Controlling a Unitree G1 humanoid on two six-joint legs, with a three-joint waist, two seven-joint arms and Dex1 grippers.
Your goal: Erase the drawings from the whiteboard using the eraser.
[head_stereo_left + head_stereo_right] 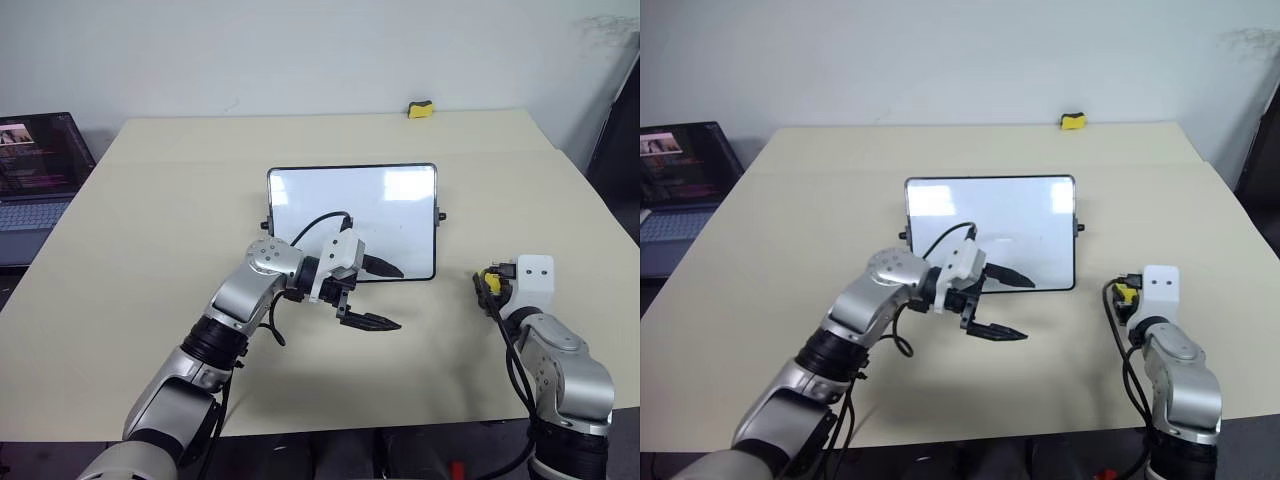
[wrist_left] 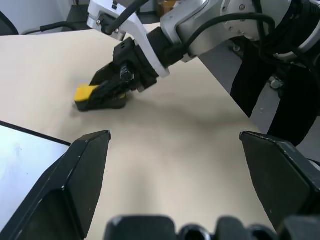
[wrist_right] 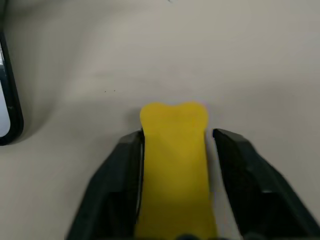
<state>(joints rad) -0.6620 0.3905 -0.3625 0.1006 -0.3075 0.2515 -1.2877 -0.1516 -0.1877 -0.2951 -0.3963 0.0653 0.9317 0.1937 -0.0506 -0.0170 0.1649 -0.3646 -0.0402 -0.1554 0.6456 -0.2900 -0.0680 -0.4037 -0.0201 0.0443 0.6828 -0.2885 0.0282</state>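
The eraser (image 3: pixel 174 165) lay on the desk (image 1: pixel 150 220) between the two fingers of the right gripper (image 3: pixel 175 145), its yellow top facing up; one finger (image 3: pixel 122 175) sat against its side while the other stood just apart from it, so the fingers were partly spread and whether they gripped it could not be told. From the left wrist view the same block showed its yellow end poking out past those black fingertips, resting on the desk surface. The whiteboard (image 1: pixel 352 215) stood well to the side of that gripper, its white face showing no clear drawings. Over its near edge hung the left gripper (image 1: pixel 375 295), fingers wide apart and empty. A second yellow-and-black block (image 1: pixel 420 109) sat at the desk's far edge, and a laptop (image 1: pixel 35 170) stood beside the desk
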